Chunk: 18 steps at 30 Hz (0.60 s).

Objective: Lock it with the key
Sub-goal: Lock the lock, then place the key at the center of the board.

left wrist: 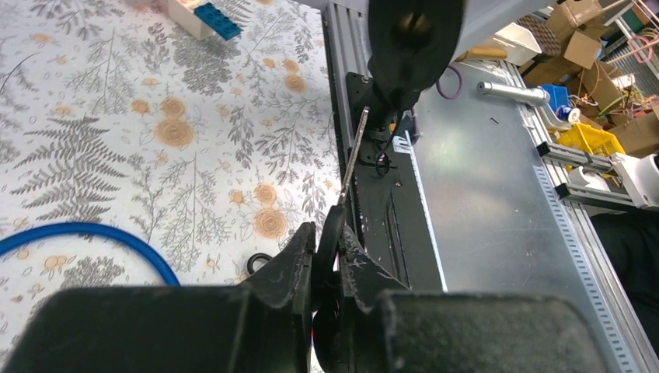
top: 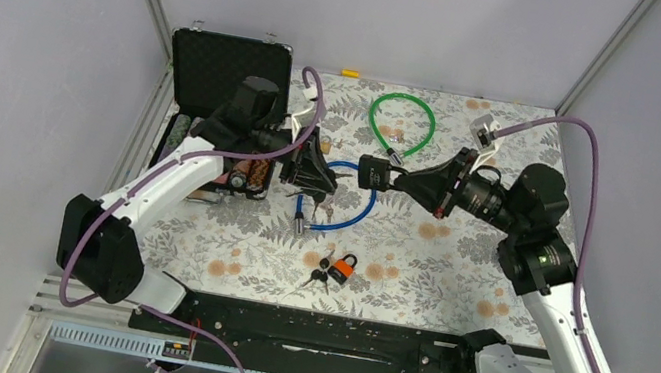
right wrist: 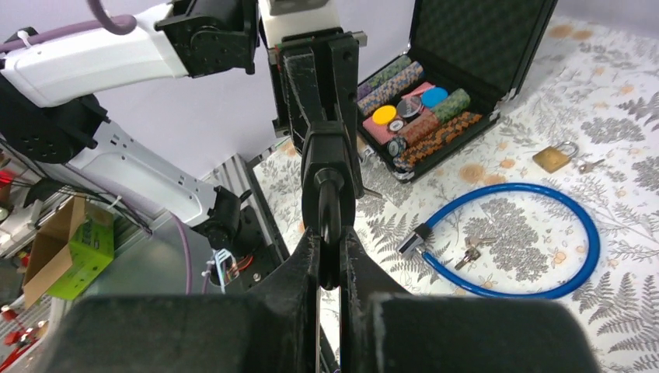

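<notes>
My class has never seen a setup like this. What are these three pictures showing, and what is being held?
A robot's left arm and right arm are bolted to a table. One picture looks down from above; the other two come from cameras on the wrists. On the table lie a blue cable lock, a green cable, an orange padlock and an open case. The left gripper pinches a key; the right gripper grips a black padlock by its shackle.

Bright even light, soft shadows, sharp overhead, blurred wrist-view foregrounds
</notes>
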Each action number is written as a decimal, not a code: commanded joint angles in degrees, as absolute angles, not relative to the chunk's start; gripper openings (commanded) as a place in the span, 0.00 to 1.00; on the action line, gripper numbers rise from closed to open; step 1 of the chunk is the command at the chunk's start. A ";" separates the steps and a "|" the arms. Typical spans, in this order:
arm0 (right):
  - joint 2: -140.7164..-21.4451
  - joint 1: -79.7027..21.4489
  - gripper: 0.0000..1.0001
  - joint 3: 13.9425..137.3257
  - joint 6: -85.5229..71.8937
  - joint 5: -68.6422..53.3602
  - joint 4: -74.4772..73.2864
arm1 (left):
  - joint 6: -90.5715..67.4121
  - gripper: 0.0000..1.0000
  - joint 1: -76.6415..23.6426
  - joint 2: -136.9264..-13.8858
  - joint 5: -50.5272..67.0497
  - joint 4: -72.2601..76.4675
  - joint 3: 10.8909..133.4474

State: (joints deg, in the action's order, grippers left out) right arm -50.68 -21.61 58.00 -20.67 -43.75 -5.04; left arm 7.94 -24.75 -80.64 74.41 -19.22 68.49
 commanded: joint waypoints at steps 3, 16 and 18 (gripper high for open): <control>-48.56 -20.85 0.00 61.22 -21.13 -33.34 -0.53 | 4.65 0.00 -23.42 -79.81 71.82 -13.93 67.44; -55.40 -18.67 0.00 53.07 -30.77 11.18 -14.72 | -51.07 0.00 -37.26 -100.23 29.26 34.46 60.04; -55.80 -16.90 0.00 49.37 -31.46 11.92 -12.16 | -52.26 0.00 -40.62 -103.06 23.52 32.80 61.87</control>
